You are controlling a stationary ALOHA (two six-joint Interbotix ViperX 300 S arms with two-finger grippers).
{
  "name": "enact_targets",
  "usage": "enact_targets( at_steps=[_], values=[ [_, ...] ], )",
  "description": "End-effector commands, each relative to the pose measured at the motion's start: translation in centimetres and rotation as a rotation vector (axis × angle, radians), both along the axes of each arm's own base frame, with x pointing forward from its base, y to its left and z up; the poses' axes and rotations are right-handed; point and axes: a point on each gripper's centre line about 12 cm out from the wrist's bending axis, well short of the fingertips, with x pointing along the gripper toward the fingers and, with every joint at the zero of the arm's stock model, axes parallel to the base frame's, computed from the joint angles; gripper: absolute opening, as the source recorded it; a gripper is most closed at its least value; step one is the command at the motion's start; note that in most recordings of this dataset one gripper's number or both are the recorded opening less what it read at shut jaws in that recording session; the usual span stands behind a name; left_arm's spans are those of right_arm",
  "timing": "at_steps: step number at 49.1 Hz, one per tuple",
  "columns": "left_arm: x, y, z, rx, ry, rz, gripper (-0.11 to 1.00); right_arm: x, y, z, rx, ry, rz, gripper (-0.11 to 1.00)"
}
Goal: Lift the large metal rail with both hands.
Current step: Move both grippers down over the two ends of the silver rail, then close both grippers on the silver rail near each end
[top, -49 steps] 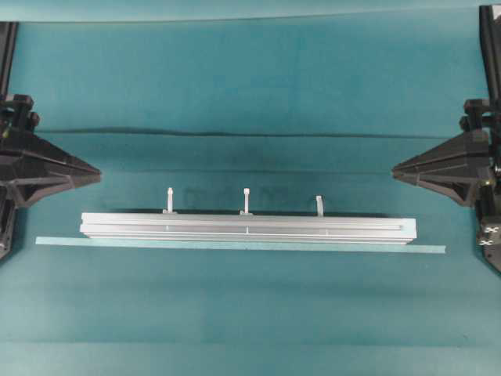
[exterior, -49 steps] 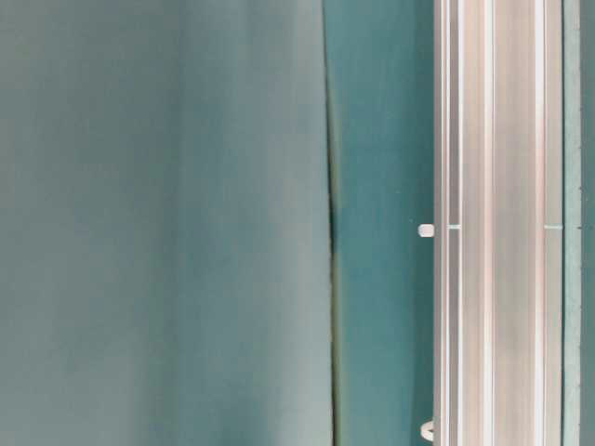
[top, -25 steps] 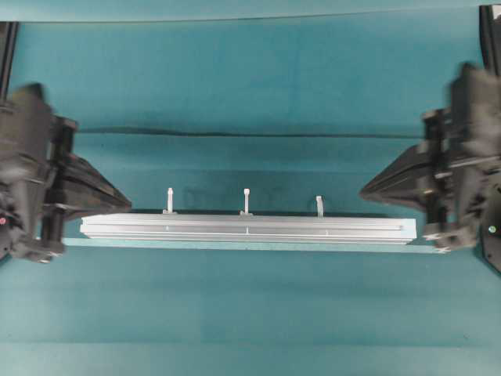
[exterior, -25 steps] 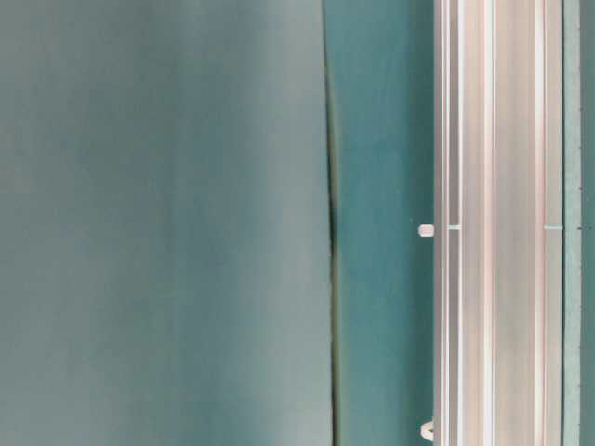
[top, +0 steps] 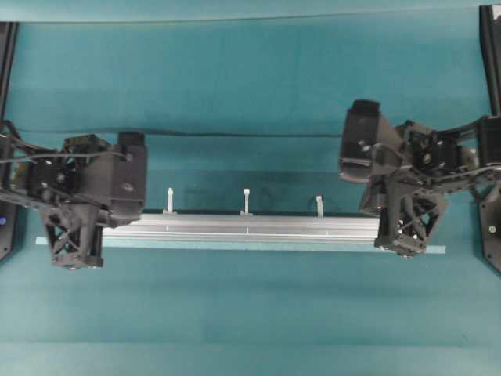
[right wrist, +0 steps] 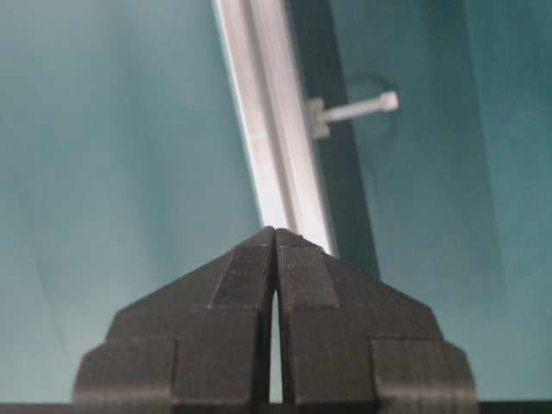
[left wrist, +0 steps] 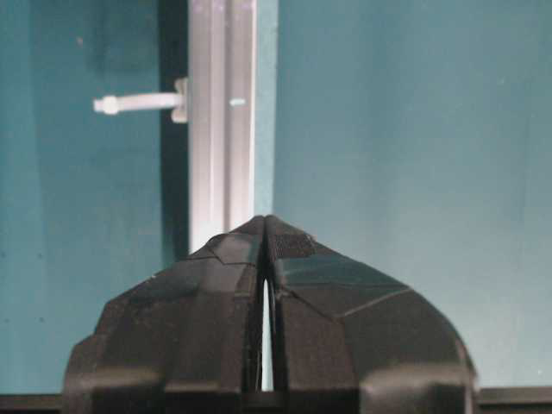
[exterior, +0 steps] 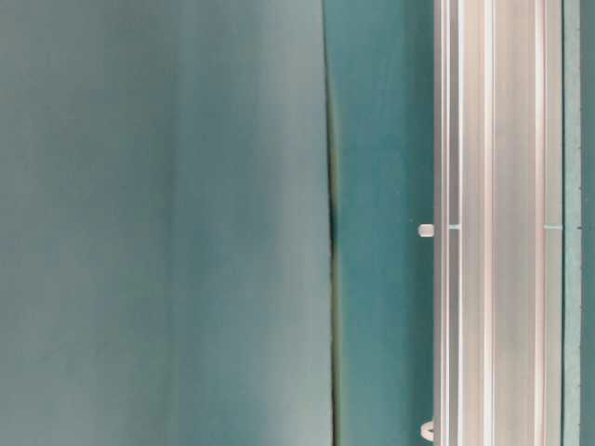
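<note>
The large metal rail lies flat across the middle of the teal cloth, its three small bolts upright along the far edge. My left gripper points down over the rail's left end and is shut, with nothing between its fingers. My right gripper is over the right end, also shut and empty. In the left wrist view the closed tips cover the near part of the rail. The right wrist view shows the same: tips together, the rail running away from them. Both rail ends are hidden under the grippers.
A thin pale tape strip lies on the cloth just in front of the rail and runs past both its ends. A dark fold in the cloth crosses behind it. The table-level view shows only the rail and cloth.
Both arms have swung in from the table's sides and tipped downward over the rail's ends. The jaws stayed shut. The rail has not moved.
</note>
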Motion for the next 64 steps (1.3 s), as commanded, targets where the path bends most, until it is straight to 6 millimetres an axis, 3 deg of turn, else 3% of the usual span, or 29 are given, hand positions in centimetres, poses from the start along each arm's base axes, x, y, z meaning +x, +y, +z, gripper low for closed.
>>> enact_targets(
  at_steps=[1, 19, 27, 30, 33, 43, 46, 64],
  values=[
    [0.5, -0.1, 0.5, 0.007, -0.020, -0.017, -0.01, 0.4, 0.2, -0.1, -0.004, 0.011, 0.008, 0.00],
    [0.4, 0.1, 0.1, 0.044, -0.009, -0.082, -0.01, 0.5, 0.5, -1.4, -0.020, 0.059, 0.067, 0.01],
    [0.4, 0.2, -0.2, 0.041, 0.004, -0.072, 0.06, 0.8, 0.5, -2.1, -0.029, 0.053, 0.088, 0.10],
    [0.4, 0.2, -0.3, 0.042, 0.010, -0.071, 0.13, 1.0, 0.4, -2.7, -0.031, 0.056, 0.089, 0.16],
    [0.3, 0.2, -0.5, 0.040, 0.014, -0.066, 0.24, 1.2, 0.4, -3.2, -0.030, 0.064, 0.088, 0.29],
    [0.1, 0.2, -1.5, 0.038, 0.016, -0.064, 0.83, 1.7, 0.8, -4.6, -0.033, 0.090, 0.105, 0.84],
    [0.1, 0.2, -1.9, 0.038, 0.014, -0.064, 0.95, 1.9, 1.0, -5.1, -0.046, 0.095, 0.120, 0.94],
    [1.0, 0.7, -5.1, 0.032, 0.020, -0.040, 0.96, 2.1, 1.1, -8.0, -0.060, 0.078, 0.134, 0.96]
  ],
)
